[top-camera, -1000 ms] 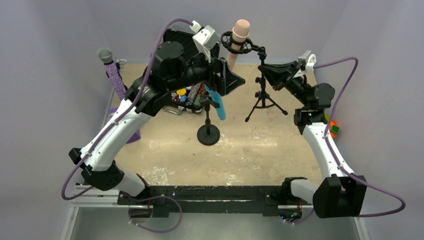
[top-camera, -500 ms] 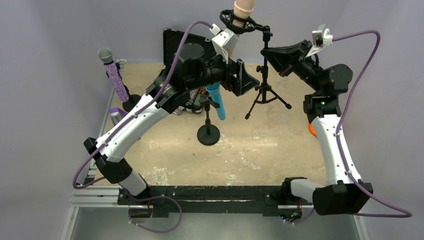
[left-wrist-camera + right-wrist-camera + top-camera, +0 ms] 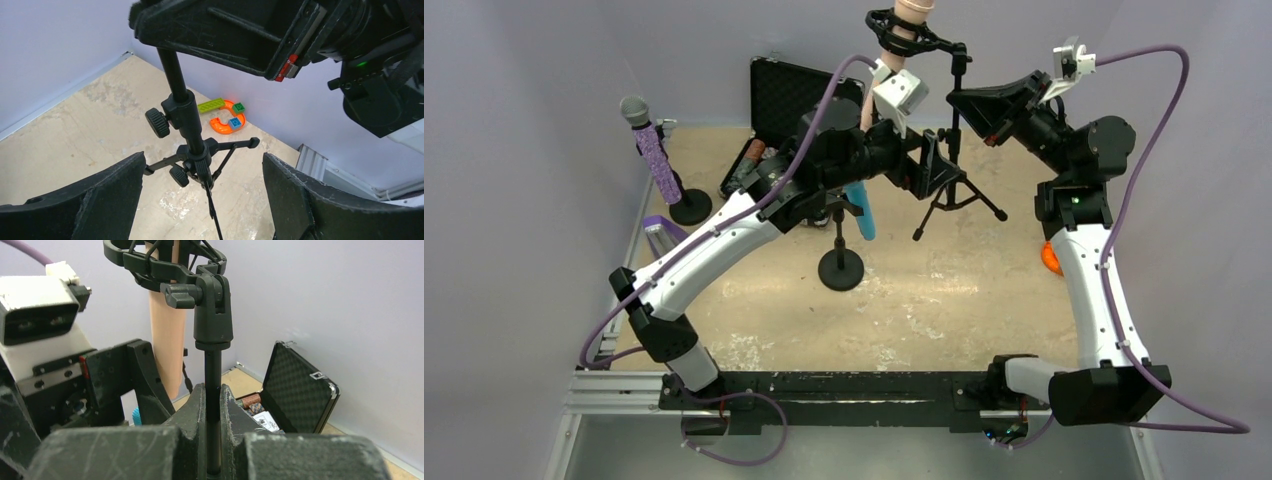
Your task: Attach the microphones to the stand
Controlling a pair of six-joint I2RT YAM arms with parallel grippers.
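Around tripod pole, right claw clamped

The tripod stand is matt black metal, the pink microphone smooth plastic, the case foam-lined, the table rough.

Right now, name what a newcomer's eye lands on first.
The pink microphone sits in a shock mount atop the tripod stand at the back, whose pole the right gripper is shut on. The left gripper stands open either side of that pole lower down. The blue microphone and purple microphone sit on other stands, centre and left.
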